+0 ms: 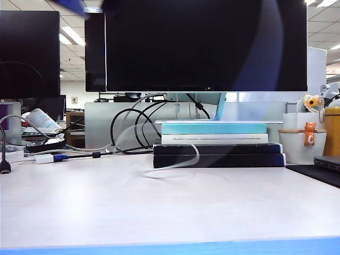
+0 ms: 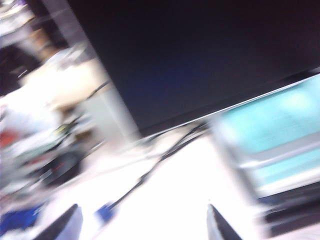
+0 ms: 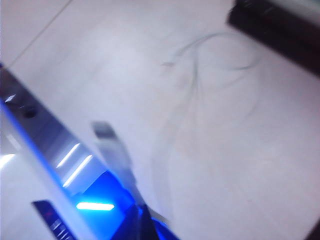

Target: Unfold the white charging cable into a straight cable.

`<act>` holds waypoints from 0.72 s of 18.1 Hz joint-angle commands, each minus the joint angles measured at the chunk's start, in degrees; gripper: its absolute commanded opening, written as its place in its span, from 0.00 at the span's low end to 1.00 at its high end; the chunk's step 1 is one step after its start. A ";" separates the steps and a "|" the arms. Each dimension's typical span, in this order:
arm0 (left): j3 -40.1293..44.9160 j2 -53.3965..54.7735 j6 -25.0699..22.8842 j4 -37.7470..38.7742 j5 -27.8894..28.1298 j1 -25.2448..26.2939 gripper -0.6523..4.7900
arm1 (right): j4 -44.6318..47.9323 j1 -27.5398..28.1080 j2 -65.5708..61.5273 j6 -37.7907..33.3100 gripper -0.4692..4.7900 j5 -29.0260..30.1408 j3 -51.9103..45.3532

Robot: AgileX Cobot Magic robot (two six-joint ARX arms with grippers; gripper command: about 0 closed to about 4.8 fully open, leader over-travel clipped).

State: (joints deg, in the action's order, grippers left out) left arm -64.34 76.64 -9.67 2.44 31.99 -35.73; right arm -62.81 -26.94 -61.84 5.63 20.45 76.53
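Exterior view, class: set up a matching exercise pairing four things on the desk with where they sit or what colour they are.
Things:
1. white cable
2. monitor
3. adapter
4. teal book

Descriptions:
A. on top of the book stack
B. hanging from the right gripper in front of the books
C. far left of the table, with a blue plug
D. big, black, behind the books

Pairs: 1-B, 2-D, 3-C, 4-A

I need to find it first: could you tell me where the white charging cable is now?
In the exterior view, the white charging cable hangs from the right gripper near centre, before the stacked books.
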 commanded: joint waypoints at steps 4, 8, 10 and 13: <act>-0.17 -1.33 -2.82 4.17 -32.65 4.33 0.73 | 5.79 -0.07 0.44 -1.14 0.08 -5.86 0.11; -0.17 -1.42 -5.86 7.48 -43.71 4.35 0.73 | 1.73 -0.07 0.20 -0.85 0.08 -14.78 -0.39; -0.17 -1.29 -8.83 11.63 -50.07 5.22 0.73 | -0.44 -0.07 0.07 -0.87 0.08 -16.50 -2.47; -0.17 1.84 -18.01 21.35 -61.57 5.20 0.73 | 1.01 -0.07 0.04 -1.77 0.23 -16.28 -10.49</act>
State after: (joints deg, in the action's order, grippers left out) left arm -64.38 77.60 -24.10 20.67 -26.09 -30.48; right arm -63.46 -26.94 -61.91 4.73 4.12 67.51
